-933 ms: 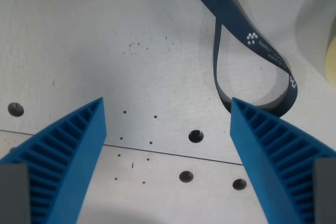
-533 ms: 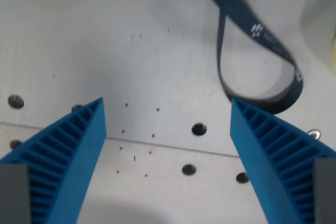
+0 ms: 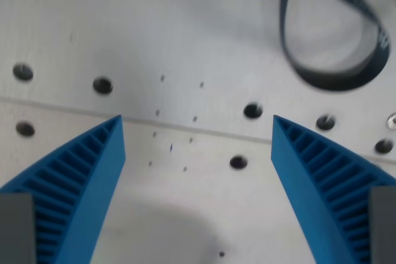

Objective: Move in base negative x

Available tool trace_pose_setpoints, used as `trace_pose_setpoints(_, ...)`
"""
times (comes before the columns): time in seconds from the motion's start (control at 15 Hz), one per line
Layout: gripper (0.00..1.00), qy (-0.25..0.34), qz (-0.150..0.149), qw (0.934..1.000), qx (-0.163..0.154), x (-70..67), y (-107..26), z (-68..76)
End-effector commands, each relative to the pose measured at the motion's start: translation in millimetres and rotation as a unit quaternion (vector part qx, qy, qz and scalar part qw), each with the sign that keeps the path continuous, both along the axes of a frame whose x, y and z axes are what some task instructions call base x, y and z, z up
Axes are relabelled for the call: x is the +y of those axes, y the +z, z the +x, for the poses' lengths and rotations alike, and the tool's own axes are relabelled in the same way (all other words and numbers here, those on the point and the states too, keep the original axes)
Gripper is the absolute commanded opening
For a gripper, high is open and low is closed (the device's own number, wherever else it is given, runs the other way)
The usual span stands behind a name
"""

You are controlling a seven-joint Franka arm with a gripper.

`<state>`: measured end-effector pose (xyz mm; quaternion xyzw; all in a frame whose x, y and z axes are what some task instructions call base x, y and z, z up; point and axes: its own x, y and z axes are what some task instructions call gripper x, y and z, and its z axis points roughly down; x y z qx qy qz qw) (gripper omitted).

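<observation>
Tabletop [image 3: 93, 23]: you see a pale, speckled surface filling the view under the hand, with a thin seam running across it just beyond the fingertips.
Hand [image 3: 198, 125]: your hand is spread wide and holds nothing; its two blue ribbed fingers [image 3: 74, 183] rise from the lower corners, and bare surface shows between them.
Strap [image 3: 334, 75]: a dark blue band with pale printing curls in a loop beyond the finger on the wrist view's right, apart from it; its upper part runs out of view, and the picture is blurred there.
Holes [image 3: 252, 110]: small dark round holes sit along both sides of the seam, several between and beyond the fingertips.
</observation>
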<state>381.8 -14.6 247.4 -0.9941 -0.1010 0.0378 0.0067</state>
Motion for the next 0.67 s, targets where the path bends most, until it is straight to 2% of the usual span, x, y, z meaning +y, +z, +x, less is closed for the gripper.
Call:
trace_pose_setpoints(0.07,1.00,-0.004,-0.004,0.9993,-0.036,6.4,6.7,-25.6)
trace_pose_setpoints(0.67,1.00,-0.004,-0.004,0.9993,-0.036,15.7,-0.7,-73.3)
